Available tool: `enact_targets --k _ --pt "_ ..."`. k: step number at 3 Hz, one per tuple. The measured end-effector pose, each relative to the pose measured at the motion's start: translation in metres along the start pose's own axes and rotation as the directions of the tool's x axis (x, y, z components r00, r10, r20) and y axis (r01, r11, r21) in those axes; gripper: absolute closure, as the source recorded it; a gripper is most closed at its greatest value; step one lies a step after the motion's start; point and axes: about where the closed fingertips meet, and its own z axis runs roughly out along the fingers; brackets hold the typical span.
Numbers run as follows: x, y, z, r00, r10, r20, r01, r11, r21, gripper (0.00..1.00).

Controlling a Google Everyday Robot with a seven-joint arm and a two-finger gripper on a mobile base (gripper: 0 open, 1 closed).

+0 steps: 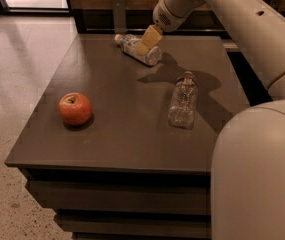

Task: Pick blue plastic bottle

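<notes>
Hand (148,40) perhaps touching blue plastic bottle (130,45), brown table (127,129)

gripper (149,40) just above the toppled blue plastic bottle (130,45), far end of table (127,139)

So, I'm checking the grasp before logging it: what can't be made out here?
All in the camera view:
- The gripper, at the table's far edge, covers the blue bottle's middle; contact between them cannot be told.
- Bottle's label print: too small to read.
- Table's near right corner: hidden by the robot's body.
- Arm: cut off by the top and right edges.
</notes>
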Motion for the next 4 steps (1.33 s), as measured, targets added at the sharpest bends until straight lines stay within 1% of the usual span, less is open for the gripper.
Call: enact_targets --k 1,3,4 --pt "0.003 -0.005 0.023 1.0 0.008 -0.012 -0.008 0.9998 -0.017 0.0" --pt "0.004 -0.002 0.069 0.999 0.015 -0.032 -0.017 0.9971 -0.074 0.0" --pt "0.001 0.002 0.088 0.999 0.007 -0.046 -0.011 0.9946 -0.103 0.16"
